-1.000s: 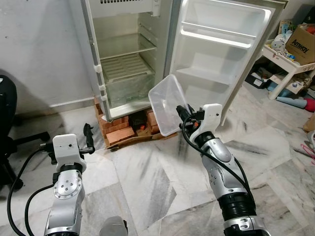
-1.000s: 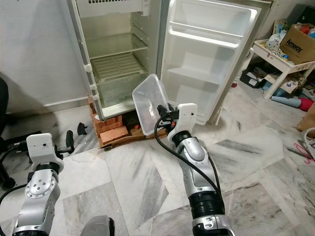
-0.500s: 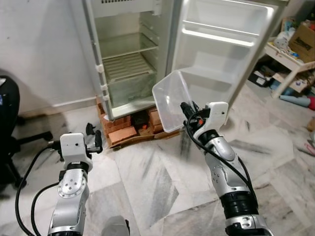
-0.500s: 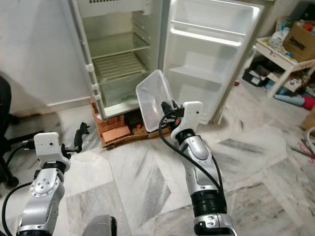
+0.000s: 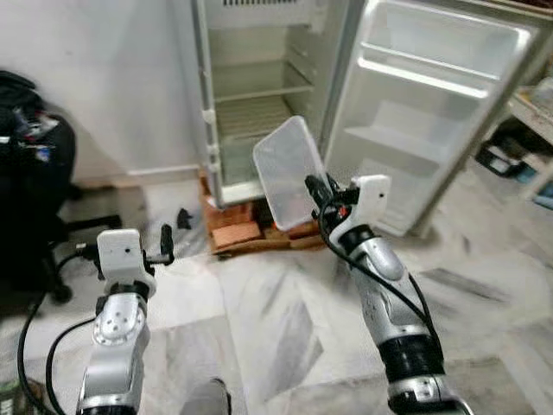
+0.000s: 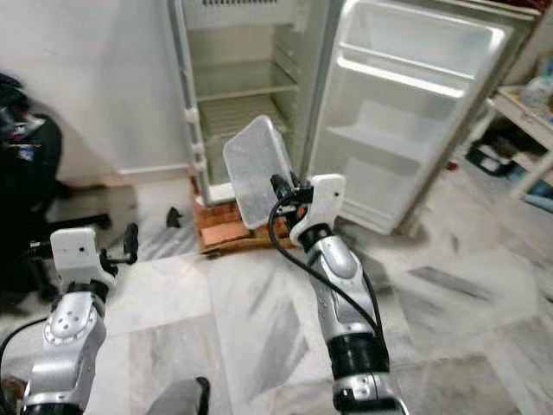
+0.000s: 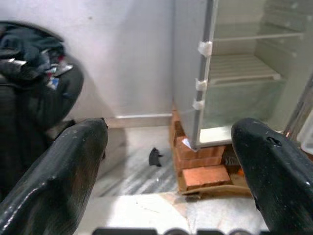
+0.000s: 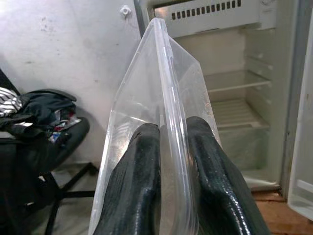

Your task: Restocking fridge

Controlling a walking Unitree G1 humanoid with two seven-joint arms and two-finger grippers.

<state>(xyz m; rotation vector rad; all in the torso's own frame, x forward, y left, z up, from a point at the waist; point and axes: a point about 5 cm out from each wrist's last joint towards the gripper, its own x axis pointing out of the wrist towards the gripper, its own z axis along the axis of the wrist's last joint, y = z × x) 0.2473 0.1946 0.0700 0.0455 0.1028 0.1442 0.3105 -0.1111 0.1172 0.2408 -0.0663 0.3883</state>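
- One clear plastic container [image 5: 290, 170] is held upright by its rim, pinched between the fingers of the right gripper [image 5: 316, 189], in front of the open fridge [image 5: 259, 86].
- The left gripper [image 7: 171, 161] is held low with its jaws spread wide, empty.
- No legible writing is seen now; the "Amway" box seen a second earlier has passed out of frame as the camera turned left.
- A black chair [image 5: 34, 207] has come further into frame.
- Red bricks [image 5: 238, 233] are seen under the fridge.

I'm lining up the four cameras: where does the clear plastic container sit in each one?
Left eye: clear plastic container, centre, before the fridge.
Right eye: centre-left.
Left wrist: cannot tell.
Right wrist: edge-on between the right gripper fingers.
Shared landmark: the brick stack under the fridge.
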